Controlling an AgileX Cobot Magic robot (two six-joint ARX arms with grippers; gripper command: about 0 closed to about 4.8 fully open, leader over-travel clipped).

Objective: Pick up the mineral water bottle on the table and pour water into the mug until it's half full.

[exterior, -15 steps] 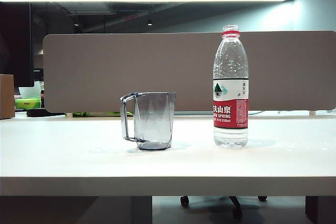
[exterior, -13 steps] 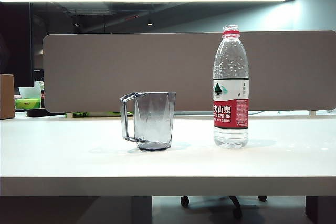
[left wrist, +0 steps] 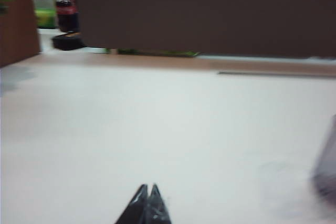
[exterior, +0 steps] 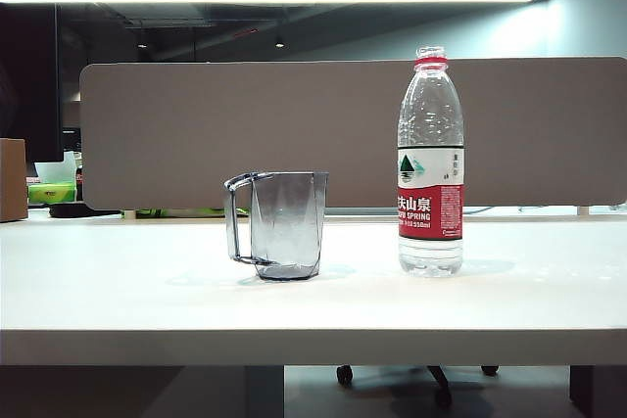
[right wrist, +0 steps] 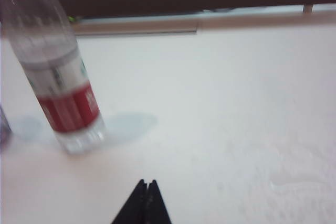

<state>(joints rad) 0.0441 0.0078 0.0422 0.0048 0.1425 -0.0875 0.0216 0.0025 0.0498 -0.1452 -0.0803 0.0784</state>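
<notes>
Both grippers are held high over the near part of the table [exterior: 313, 310], well short of the mineral water bottle [exterior: 430, 163], and neither appears in the exterior view. Seen from its own wrist camera, the left gripper [left wrist: 148, 188] has its two dark fingertips pressed together into a single point, holding nothing, above bare white tabletop. The right gripper [right wrist: 147, 183] looks the same in the right wrist view: tips touching, nothing between them, with the bottle [right wrist: 55, 72] standing apart from it farther out on the table.

That bottle stands upright on the table, a tall clear plastic one with a ribbed, dimpled upper body and a red ring at the neck; no cap can be made out on its open-looking mouth. Its label is white above, carrying a small green mountain logo, and red below with white lettering. Clear plastic shows beneath the label; the water level cannot be judged.

Beside the bottle, apart from it and nearer the left gripper's side, stands the mug [exterior: 284, 225]: grey-tinted, transparent, faceted, narrowing toward its base, upright, its angular handle turned away from the bottle. It reaches about half the bottle's height. Behind the bottle, a grey partition panel [exterior: 245, 134] runs along the far edge of the table.
</notes>
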